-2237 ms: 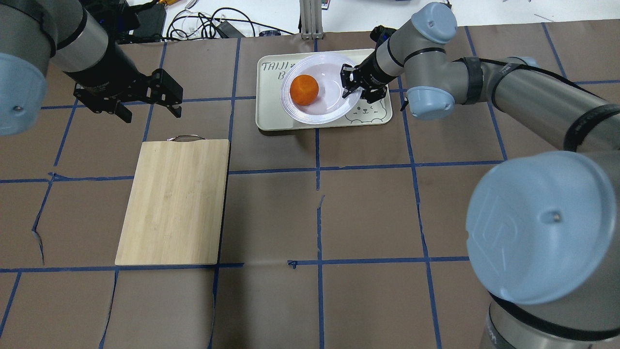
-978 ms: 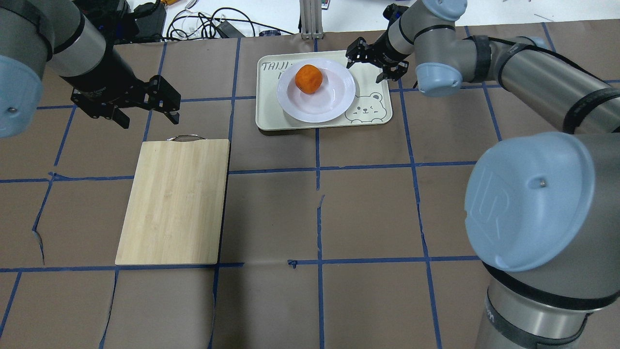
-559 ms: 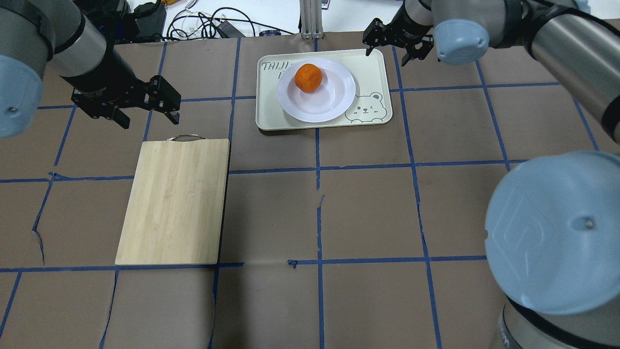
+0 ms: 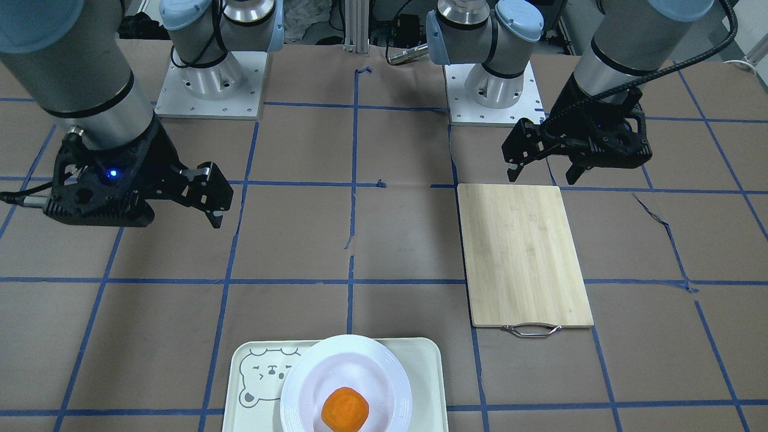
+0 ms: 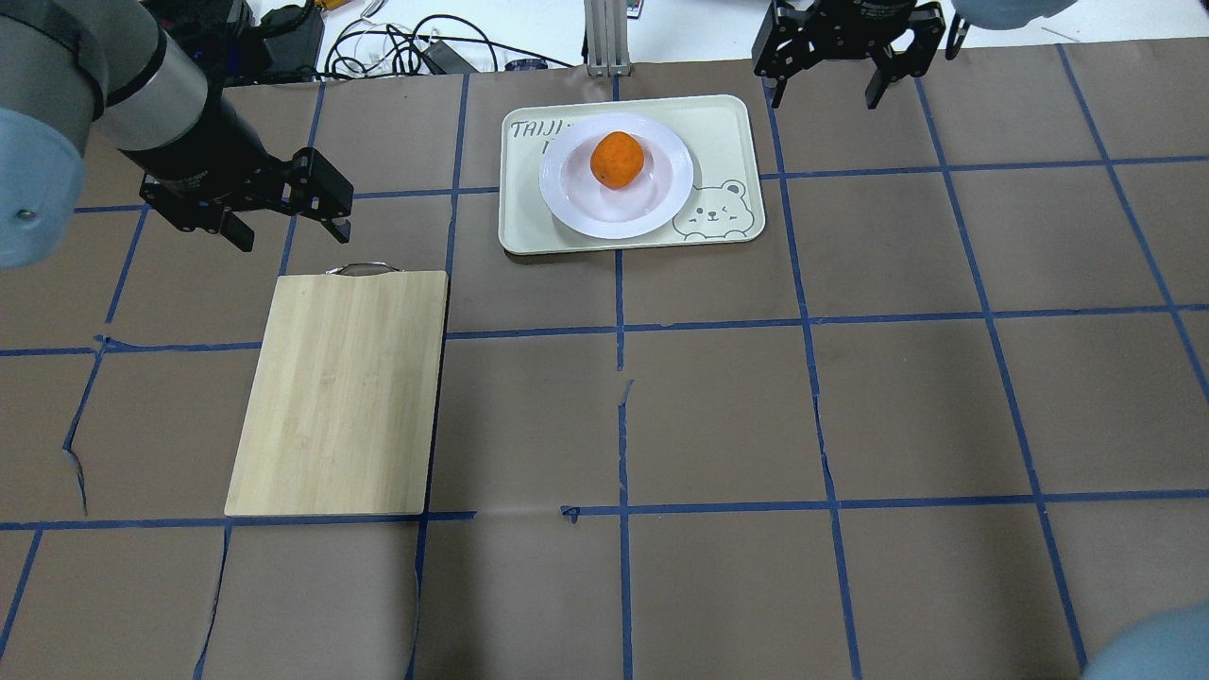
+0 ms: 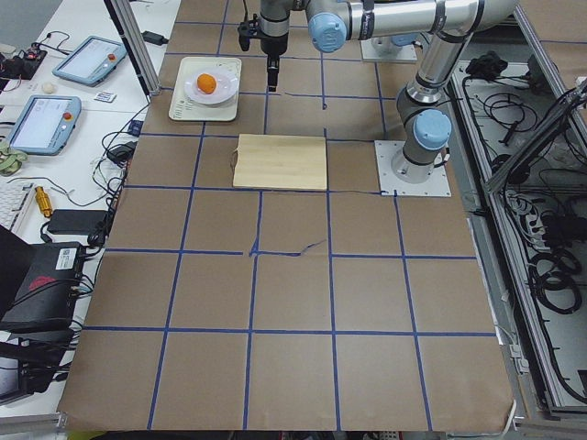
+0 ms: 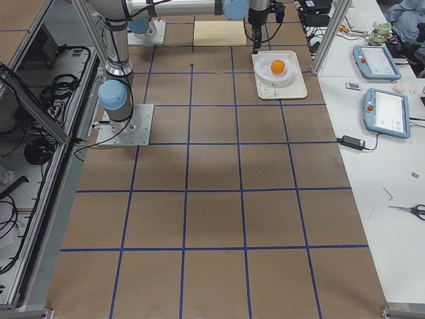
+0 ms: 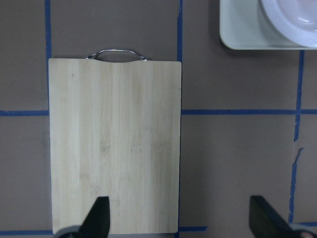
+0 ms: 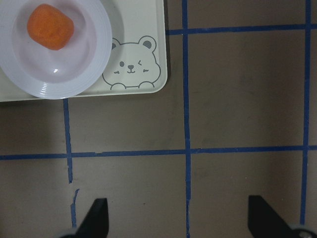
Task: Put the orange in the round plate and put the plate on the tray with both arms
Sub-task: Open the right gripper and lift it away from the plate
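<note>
The left gripper [image 5: 288,229] and right gripper [image 5: 822,94] are wide open and empty. A bumped tray [image 5: 732,123] could roll the orange [image 5: 618,160] off the round plate [image 5: 569,206].

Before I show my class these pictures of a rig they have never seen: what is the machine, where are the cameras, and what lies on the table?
Two robot arms stand at a table. Cameras look from above, from across the table, from both ends, and from each wrist. On the table lie a bamboo cutting board and a tray; on the tray sits a round plate with an orange in it. The left end effector and the right end effector are both open and hold nothing.
</note>
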Motion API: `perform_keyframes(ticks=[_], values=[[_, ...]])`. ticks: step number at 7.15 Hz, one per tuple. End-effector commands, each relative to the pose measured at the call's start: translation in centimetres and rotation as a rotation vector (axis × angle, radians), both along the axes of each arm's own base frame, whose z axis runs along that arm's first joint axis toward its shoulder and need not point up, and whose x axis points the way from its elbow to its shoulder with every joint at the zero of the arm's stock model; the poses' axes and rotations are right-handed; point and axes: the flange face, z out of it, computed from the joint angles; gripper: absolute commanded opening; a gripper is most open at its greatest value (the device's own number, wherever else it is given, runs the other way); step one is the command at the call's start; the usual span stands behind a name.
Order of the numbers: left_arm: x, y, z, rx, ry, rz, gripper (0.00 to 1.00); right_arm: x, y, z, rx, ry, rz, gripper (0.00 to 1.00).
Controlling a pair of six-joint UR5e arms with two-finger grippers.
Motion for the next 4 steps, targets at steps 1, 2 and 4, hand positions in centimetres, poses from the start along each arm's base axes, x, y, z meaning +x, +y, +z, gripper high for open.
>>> perform_keyframes(ticks=[1,2,4], values=[[-0.08,0.1,0.07,0.002,-0.001,0.0,1.0,-0.31,1.44,0.41,-0.002,0.007,0.03,1.0],[0.0,0.1,0.06,0.003,0.0,0.002,1.0,-0.3,1.62,0.46,-0.003,0.005,0.033,1.0],[0.02,0.07,-0.04,0.007,-0.002,0.0,1.0,-0.2,1.66,0.65,-0.009,0.004,0.035,1.0]])
